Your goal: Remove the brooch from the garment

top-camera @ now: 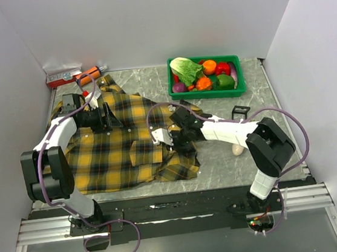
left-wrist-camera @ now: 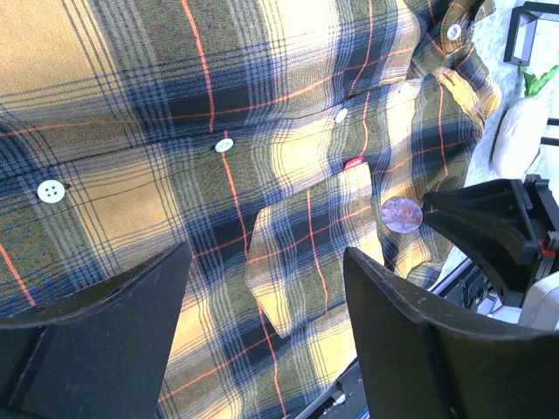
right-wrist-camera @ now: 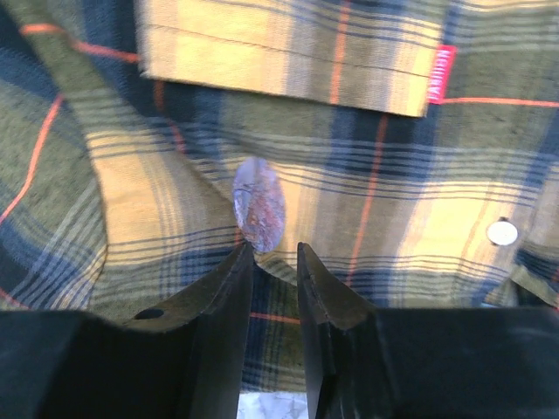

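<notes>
The garment point(top-camera: 108, 154), a yellow-and-black plaid shirt with thin red lines, lies spread on the left half of the table. The brooch point(right-wrist-camera: 258, 203), a small pale silvery disc, is pinned above the chest pocket and also shows in the left wrist view point(left-wrist-camera: 402, 214). My right gripper point(right-wrist-camera: 273, 248) hovers low over the cloth, its jaws a narrow gap apart, the left fingertip touching the brooch's lower edge. Mostly plaid fabric shows in that gap. My left gripper point(left-wrist-camera: 266, 253) stands wide open above the shirt away from the collar point(top-camera: 108, 117), holding nothing.
A green basket point(top-camera: 239, 85) of toy vegetables stands at the back right. A red box point(top-camera: 62, 77) and an orange tool point(top-camera: 89, 72) lie at the back left. A black frame point(top-camera: 240, 112) and a pale rounded object point(top-camera: 238, 149) sit by the right arm.
</notes>
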`<control>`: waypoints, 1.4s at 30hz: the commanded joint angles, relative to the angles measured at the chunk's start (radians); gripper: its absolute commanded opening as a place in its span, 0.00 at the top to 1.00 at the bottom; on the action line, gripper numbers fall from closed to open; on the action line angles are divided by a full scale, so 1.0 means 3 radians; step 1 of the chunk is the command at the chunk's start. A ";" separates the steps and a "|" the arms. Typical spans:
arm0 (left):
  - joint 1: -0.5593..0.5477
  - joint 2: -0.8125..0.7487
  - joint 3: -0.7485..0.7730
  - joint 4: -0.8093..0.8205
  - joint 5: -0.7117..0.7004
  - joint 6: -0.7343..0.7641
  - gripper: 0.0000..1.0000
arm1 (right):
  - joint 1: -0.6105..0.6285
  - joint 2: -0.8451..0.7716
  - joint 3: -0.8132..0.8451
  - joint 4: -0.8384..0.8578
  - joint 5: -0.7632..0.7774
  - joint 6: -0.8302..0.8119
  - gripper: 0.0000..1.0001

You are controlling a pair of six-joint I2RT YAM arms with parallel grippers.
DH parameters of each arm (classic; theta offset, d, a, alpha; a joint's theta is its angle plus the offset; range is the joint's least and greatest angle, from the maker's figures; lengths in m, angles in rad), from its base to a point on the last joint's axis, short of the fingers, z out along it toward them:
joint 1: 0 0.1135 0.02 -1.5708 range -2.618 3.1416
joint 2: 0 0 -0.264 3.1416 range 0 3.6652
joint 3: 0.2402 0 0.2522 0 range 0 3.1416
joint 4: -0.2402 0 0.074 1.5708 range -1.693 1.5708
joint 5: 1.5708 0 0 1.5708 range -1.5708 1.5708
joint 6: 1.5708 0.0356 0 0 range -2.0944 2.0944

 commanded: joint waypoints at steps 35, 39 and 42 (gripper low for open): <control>-0.0003 -0.0062 -0.0038 0.0146 0.0185 -0.0101 0.24 | 0.0180 0.0452 0.0809 -0.0487 0.0329 0.0830 0.67; -0.0115 -0.0194 -0.0355 0.0294 0.0293 -0.0214 0.24 | 0.0180 0.0508 0.0860 -0.0461 0.0441 0.0979 0.78; -0.0192 -0.0343 -0.0595 0.0570 0.0451 -0.0403 0.23 | 0.0175 0.0493 0.0850 -0.0339 0.0544 0.1158 0.85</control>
